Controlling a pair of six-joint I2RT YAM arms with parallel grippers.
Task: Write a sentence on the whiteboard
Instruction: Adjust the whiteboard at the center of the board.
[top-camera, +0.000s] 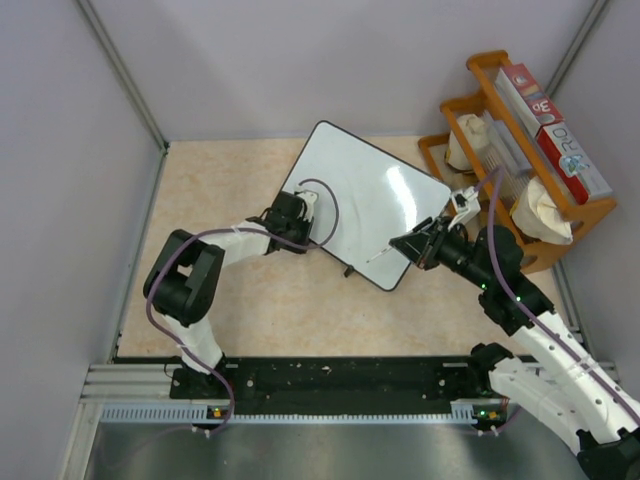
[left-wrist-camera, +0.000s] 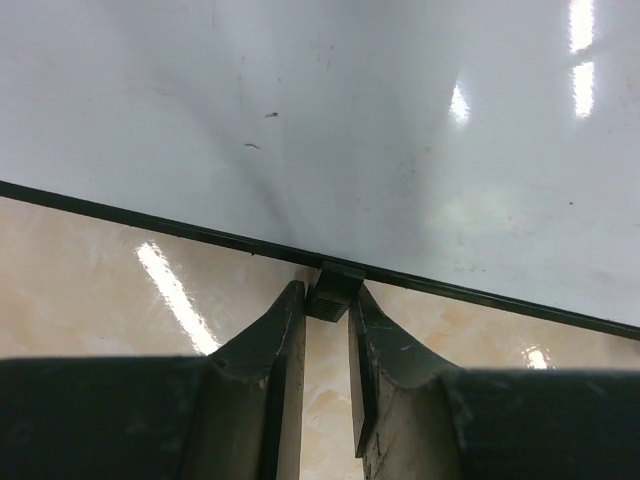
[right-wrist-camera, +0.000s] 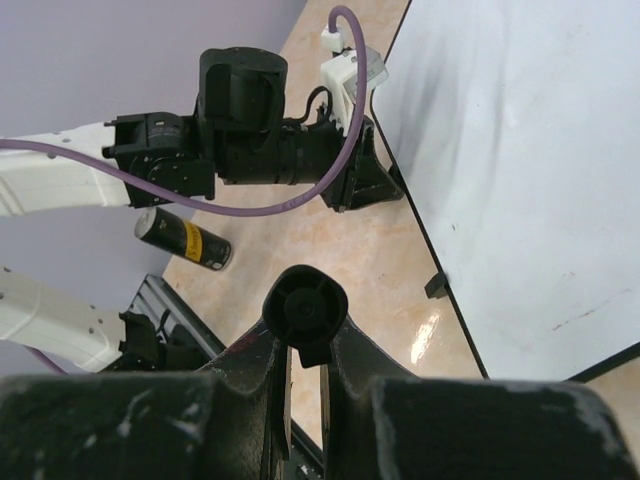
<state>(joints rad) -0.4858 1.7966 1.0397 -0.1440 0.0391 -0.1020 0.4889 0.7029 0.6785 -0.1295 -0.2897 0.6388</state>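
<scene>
The whiteboard (top-camera: 365, 200) lies flat on the tabletop (top-camera: 230, 180), turned at an angle, roughly midway between the two arms. Its glossy face carries only a few faint specks and a thin streak; no letters can be made out, so the sentence itself looks not yet begun and all the writing is judged to be left.

On the board's long edge, the left pincer (left-wrist-camera: 327, 300) stands with its jaws narrow on either side of a small black foot (left-wrist-camera: 335, 283). Whether they already press on it cannot be told from the left wrist view. It looks like a hold meant to shift the board.

At the opposite side, the right pincer (right-wrist-camera: 307, 350) is clenched on a black round-ended object, probably a marker (right-wrist-camera: 305, 308), seen end-on. From above, this pincer (top-camera: 412, 244) sits over the board's near right edge; the tip is well clear of the surface.

The tabletop is beige, marbled and shiny, reflecting the lamps. A wooden rack (top-camera: 520, 165) with boxes and pale rolls stands at the back right corner, just beside the board. Pale lilac wall panels (top-camera: 90, 150) close in the space, and a metal rail (top-camera: 330, 385) runs along the near edge where the arms are bolted.
</scene>
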